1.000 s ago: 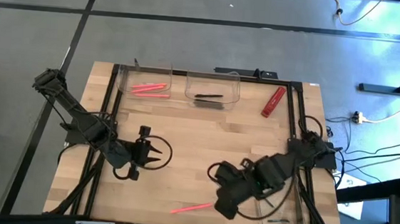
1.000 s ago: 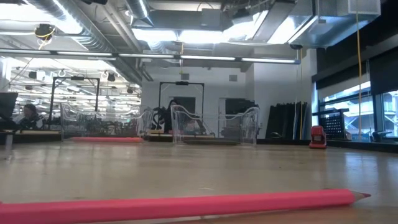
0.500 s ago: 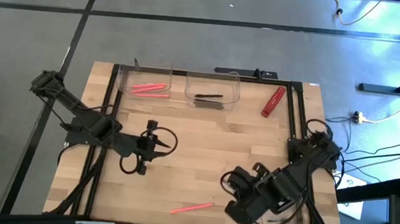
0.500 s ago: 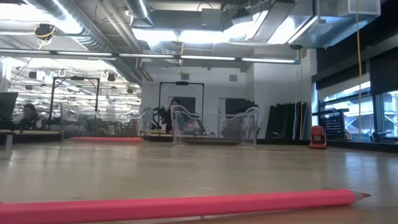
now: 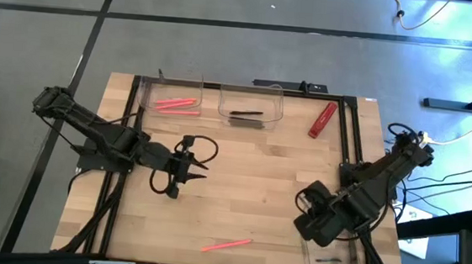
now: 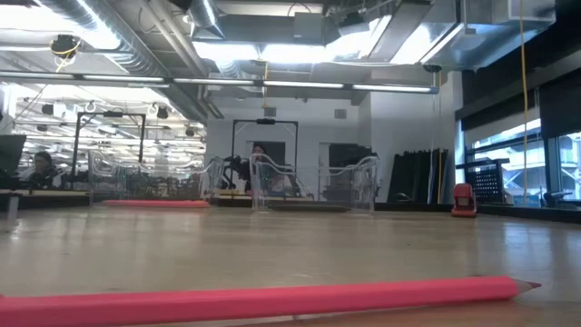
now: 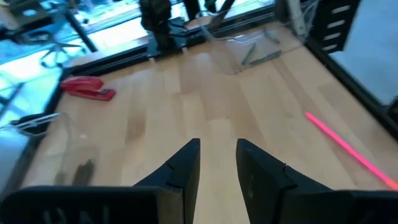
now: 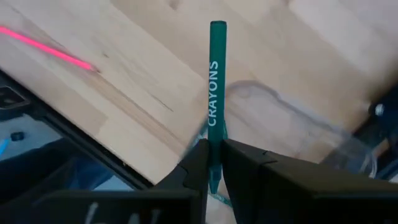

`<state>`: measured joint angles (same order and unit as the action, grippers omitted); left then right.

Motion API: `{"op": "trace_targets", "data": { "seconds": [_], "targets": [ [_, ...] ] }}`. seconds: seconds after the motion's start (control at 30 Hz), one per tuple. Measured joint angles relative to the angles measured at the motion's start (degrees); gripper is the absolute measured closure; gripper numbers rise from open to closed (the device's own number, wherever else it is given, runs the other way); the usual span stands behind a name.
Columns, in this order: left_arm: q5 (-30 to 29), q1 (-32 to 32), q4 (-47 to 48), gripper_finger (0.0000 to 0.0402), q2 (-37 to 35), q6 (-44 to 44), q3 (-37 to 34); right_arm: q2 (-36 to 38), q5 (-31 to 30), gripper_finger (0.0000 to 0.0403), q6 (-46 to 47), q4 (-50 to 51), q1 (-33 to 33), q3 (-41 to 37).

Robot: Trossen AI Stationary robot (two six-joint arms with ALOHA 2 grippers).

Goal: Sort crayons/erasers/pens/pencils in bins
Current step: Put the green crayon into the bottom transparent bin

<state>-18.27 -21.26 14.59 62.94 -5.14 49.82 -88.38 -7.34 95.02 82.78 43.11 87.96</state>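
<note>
Right gripper (image 8: 213,163): fingers clamped on green crayon (image 8: 216,93) | Left gripper (image 7: 217,163): fingers apart, holding nothing, above table (image 7: 211,99)

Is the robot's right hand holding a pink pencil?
No, the right hand is pinching a green crayon; the pink pencil lies loose on the table.

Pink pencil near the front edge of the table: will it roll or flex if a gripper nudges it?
The pink pencil looks thin, straight and rigid, so it probably won't flex. It lies flat on bare wood, touching nothing, so a sideways nudge would likely roll or skid it. Being so slender, it is probably light and may pivot if pushed near one end.
</note>
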Motion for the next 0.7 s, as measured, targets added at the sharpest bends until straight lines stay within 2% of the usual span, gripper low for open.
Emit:
{"op": "trace_targets", "data": {
  "seconds": [0.33, 0.53, 0.7],
  "targets": [
    [19.9, 5.9, -0.4, 0.0305, 0.0, 0.0, 0.0, 4.3, 6.7, 0.0359, 10.5, -10.4, 4.7, -14.3],
    [20.9, 7.1, -0.4, 0.0305, 0.0, 0.1, 0.0, 4.2, 13.3, 0.0359, 15.9, -19.3, 7.7, -20.7],
    [20.9, 7.3, -0.4, 0.0305, 0.0, 0.0, 0.0, 4.2, 13.5, 0.0359, 18.7, -24.5, 9.9, -24.5]
  ]
}}
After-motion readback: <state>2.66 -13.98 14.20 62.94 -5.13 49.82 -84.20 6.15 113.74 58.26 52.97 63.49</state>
